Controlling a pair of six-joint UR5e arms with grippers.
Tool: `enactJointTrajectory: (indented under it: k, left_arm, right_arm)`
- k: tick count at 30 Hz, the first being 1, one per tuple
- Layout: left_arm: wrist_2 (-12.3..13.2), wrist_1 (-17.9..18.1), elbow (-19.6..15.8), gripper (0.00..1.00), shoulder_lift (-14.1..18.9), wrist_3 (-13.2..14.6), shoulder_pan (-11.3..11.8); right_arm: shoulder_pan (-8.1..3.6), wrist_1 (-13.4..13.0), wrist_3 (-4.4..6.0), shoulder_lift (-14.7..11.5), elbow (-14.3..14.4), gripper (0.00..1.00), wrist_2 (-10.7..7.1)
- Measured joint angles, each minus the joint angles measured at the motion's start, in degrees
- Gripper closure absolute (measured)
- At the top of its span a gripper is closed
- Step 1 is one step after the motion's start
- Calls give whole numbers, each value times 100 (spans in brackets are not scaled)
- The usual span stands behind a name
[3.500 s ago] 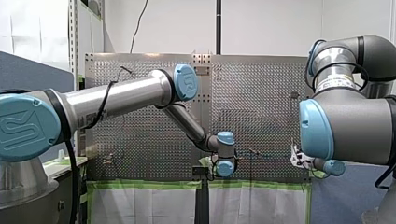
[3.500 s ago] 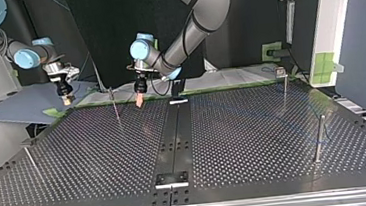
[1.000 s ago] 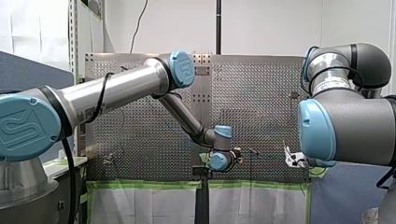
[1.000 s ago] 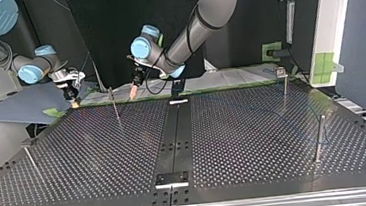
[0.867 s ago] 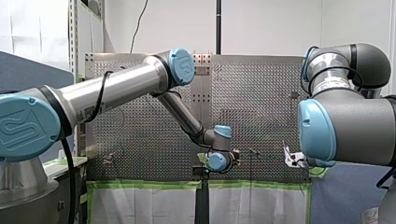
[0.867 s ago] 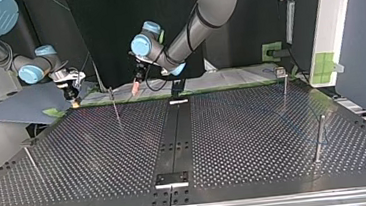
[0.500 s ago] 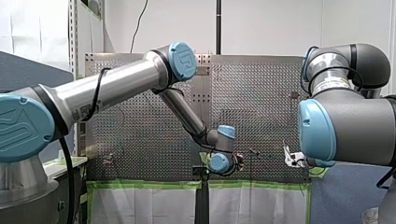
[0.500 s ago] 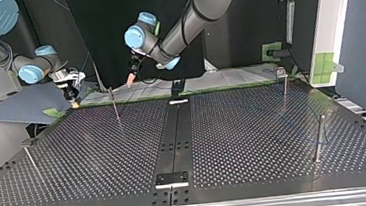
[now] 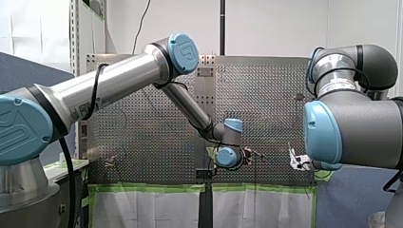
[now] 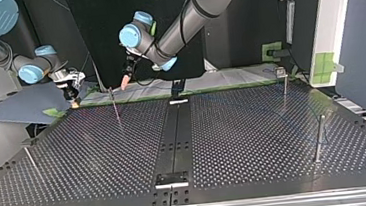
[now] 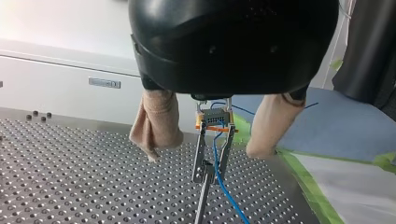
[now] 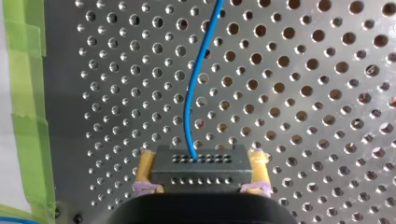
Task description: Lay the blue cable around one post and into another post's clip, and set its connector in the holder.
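Left tool (image 10: pixel 124 83) is shifting along desk's (image 10: pixel 249 142) arm-side edge toward post (image 10: pixel 115 104), pads (image 11: pixel 156 123) apart; right tool (image 12: pixel 201 161) is clamping connector (image 12: pixel 201 173).

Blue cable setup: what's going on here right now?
My right gripper is shut on the black connector, with the blue cable trailing from it over the perforated table. My left gripper is open and empty, a clip-topped post just ahead between its beige pads. The connector is not yet set down.
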Motion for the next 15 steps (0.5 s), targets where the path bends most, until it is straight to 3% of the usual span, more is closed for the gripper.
enactJointTrajectory:
  k: [7,15]
  left_arm:
    - [-79,-3,-1,0,-2,-67,-10]
    - [-89,-3,-2,0,-1,-91,-11]
  right_arm:
    - [0,-88,95,3,0,100,-13]
    - [6,-110,124,7,0,100,-17]
